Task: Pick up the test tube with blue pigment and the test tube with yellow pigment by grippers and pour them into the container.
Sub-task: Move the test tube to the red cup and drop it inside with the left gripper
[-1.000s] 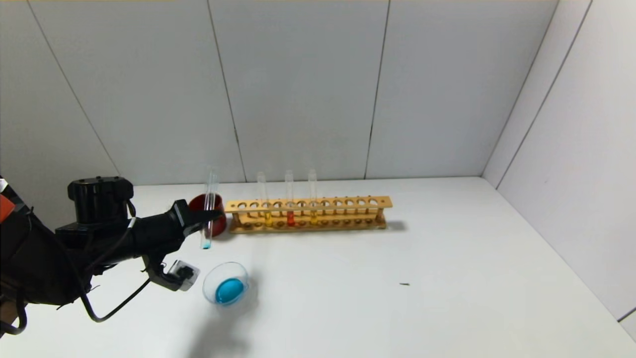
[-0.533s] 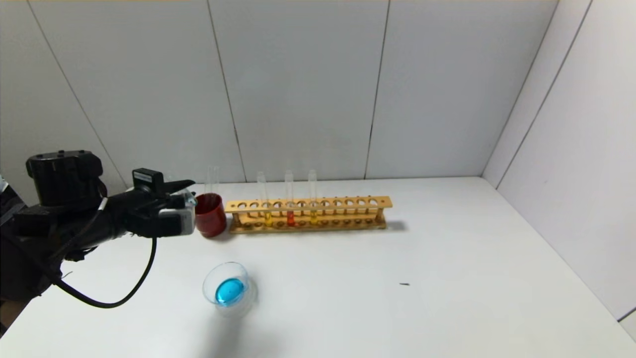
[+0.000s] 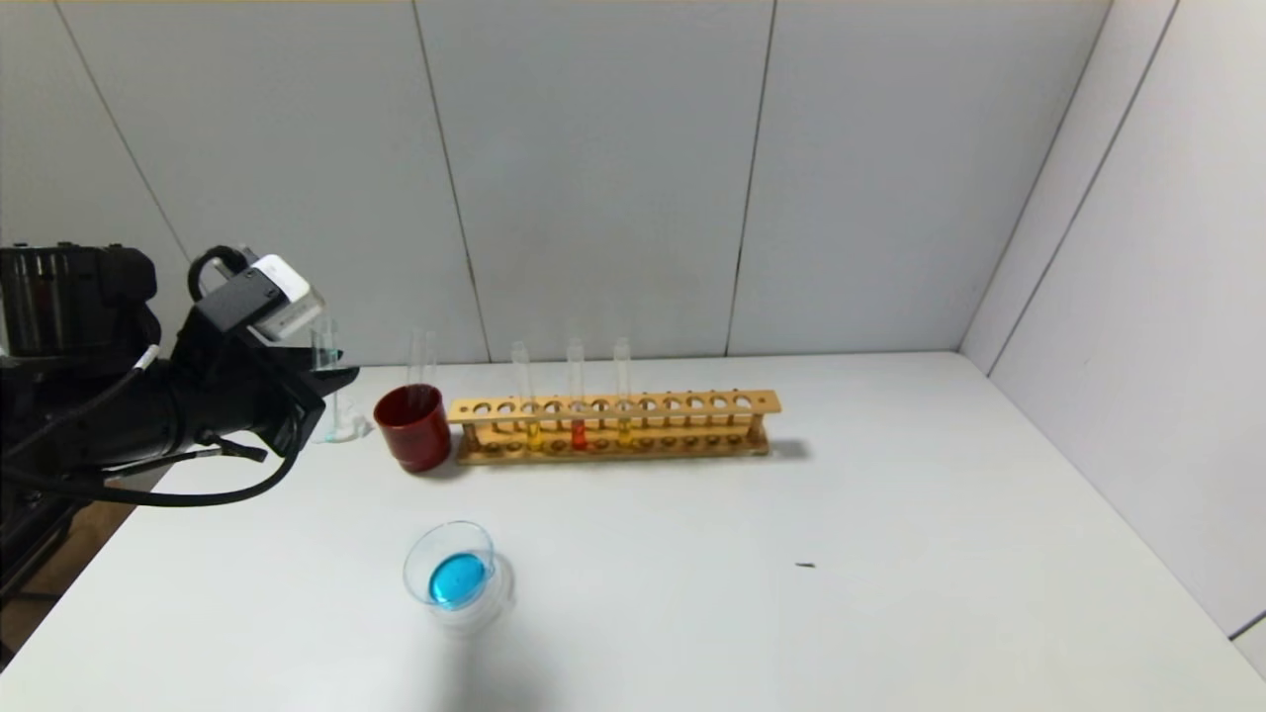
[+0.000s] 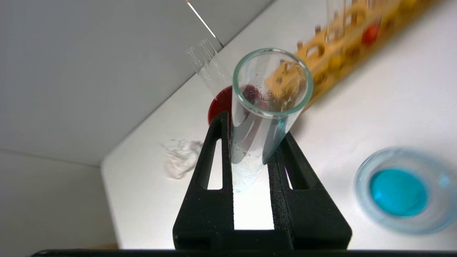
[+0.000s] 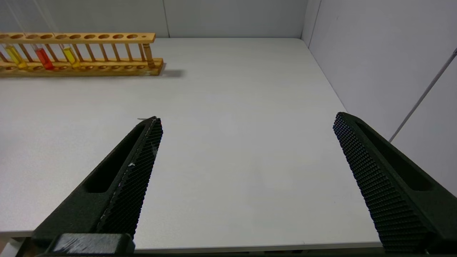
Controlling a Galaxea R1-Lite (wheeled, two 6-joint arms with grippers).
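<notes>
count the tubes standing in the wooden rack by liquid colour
yellow-liquid tubes: 2
red-orange-liquid tube: 1
total in the rack: 3

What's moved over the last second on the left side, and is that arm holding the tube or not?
The left gripper has pulled back from in front of the red cup, rising toward the robot's left. It stays shut on the emptied test tube with blue pigment. The container with blue liquid, the rack and its tubes are unchanged.
</notes>
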